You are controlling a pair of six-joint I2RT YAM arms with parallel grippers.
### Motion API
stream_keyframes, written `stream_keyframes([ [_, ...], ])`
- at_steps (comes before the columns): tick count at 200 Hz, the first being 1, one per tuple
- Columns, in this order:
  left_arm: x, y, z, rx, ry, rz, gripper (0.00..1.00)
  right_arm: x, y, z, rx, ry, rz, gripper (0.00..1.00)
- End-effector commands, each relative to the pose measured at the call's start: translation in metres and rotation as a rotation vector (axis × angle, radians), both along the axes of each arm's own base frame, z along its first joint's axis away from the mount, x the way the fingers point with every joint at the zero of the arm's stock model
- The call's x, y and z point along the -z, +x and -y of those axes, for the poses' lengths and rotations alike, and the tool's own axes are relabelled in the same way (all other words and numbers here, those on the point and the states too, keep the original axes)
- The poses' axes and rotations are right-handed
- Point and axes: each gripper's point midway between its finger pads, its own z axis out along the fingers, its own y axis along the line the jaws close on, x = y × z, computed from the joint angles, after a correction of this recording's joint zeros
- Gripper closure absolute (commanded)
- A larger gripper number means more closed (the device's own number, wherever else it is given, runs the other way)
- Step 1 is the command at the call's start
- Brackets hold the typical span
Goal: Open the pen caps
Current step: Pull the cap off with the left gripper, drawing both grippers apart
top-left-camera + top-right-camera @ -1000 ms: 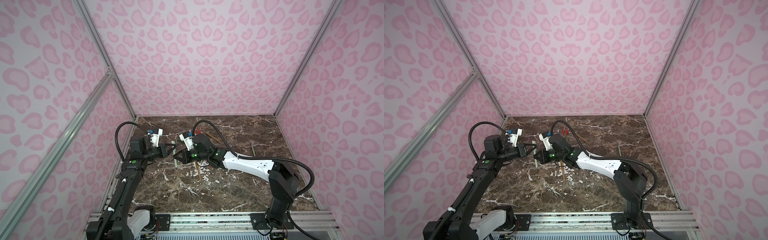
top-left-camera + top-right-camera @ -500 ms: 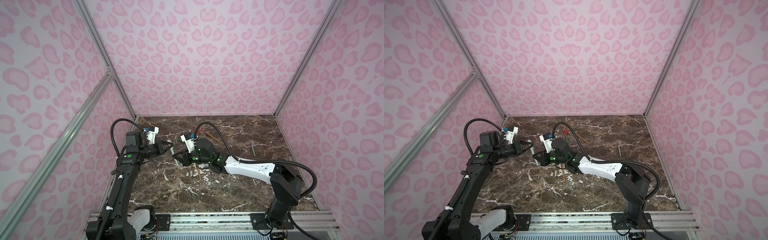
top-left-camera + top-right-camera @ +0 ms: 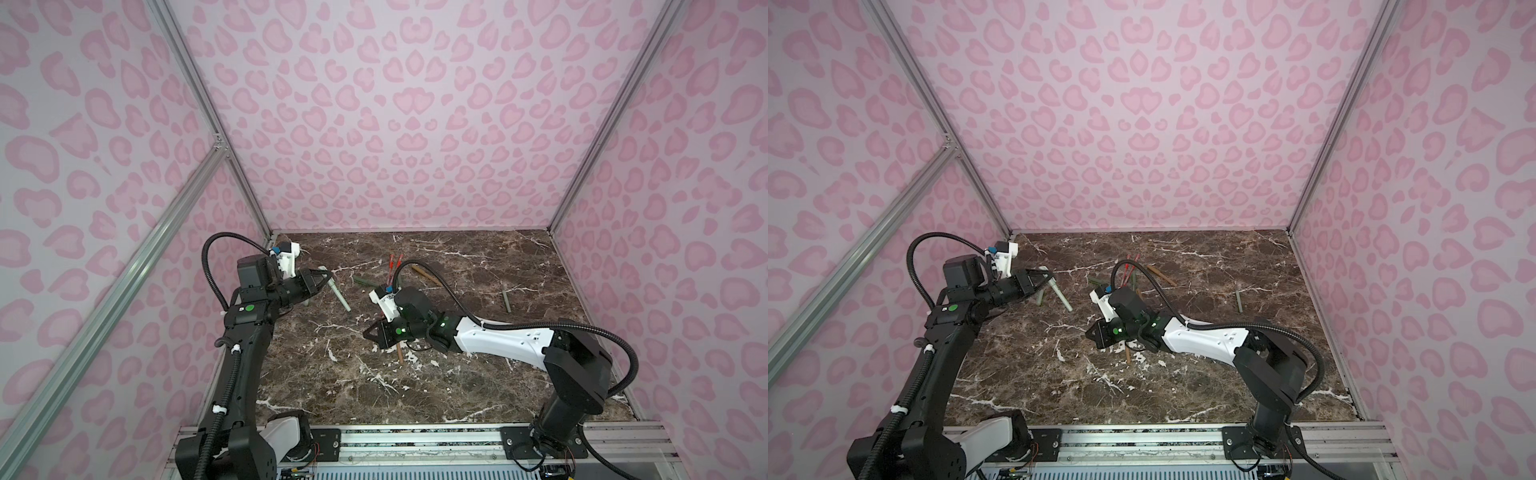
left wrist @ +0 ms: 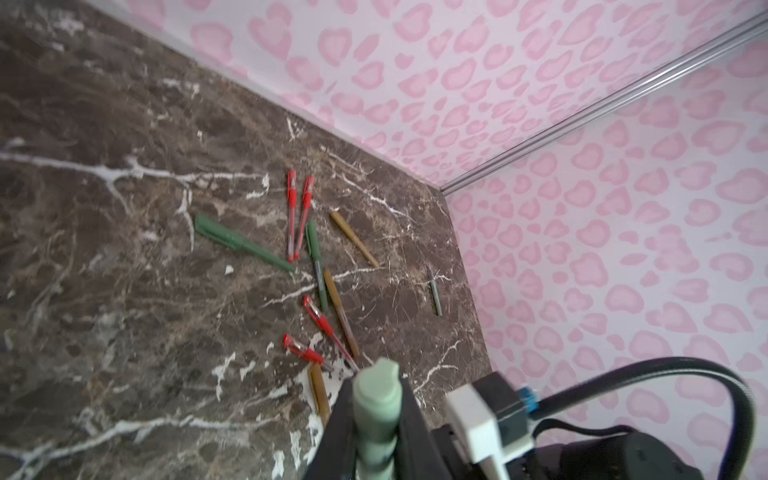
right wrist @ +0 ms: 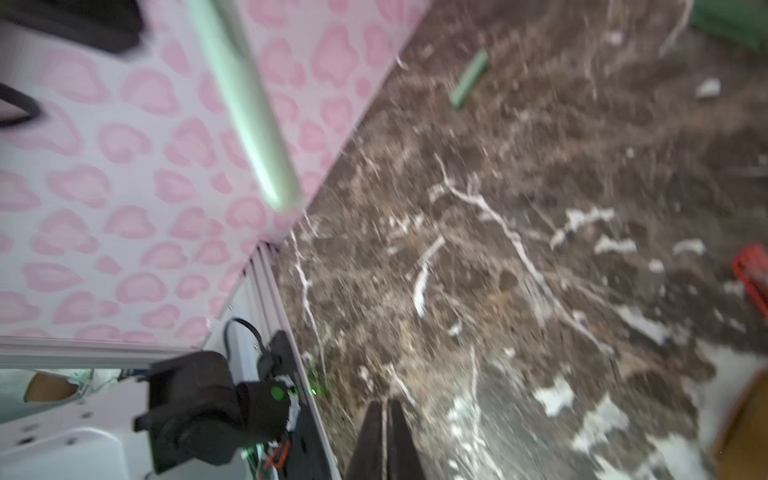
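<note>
Up close, slim matte pale-green pen (image 4: 376,411) pinched in left claw (image 4: 374,432), veined marble tabletop (image 4: 124,291)

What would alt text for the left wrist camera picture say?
A black pincer grips a pale green pen at the bottom of the picture, above a dark marble tabletop. Red, dark green and tan pens lie scattered on the tabletop, and pink-patterned walls rise behind.

Marble tabletop (image 3: 478,386), scattered pens (image 4: 245,246), cap (image 5: 469,85)
</note>
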Motion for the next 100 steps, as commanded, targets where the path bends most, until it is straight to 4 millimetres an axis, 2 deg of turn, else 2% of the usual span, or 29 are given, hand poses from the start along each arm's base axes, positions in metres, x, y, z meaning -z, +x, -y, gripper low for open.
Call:
stream_keyframes([
  [1,-0.012,0.007,0.004,0.029,-0.021,0.089,0.96,-0.011,-0.005,-0.001,-0.041,-0.028,-0.026,0.94],
  [25,-0.006,0.004,0.009,0.054,0.007,0.11,0.97,-0.035,0.003,-0.015,-0.046,0.026,-0.001,0.73],
  [45,-0.007,0.001,0.011,0.077,0.014,0.107,0.96,-0.042,0.01,-0.018,-0.037,0.012,0.017,0.62],
  [64,-0.01,-0.006,0.023,0.135,0.025,0.134,0.97,-0.048,0.017,-0.023,-0.024,0.039,0.034,0.58],
  [81,-0.01,-0.014,0.036,0.205,0.0,0.142,0.97,-0.046,0.026,-0.027,-0.017,0.03,0.024,0.58],
  [100,-0.009,-0.019,0.041,0.235,0.001,0.143,0.97,-0.05,0.034,-0.03,-0.007,0.033,0.033,0.57],
])
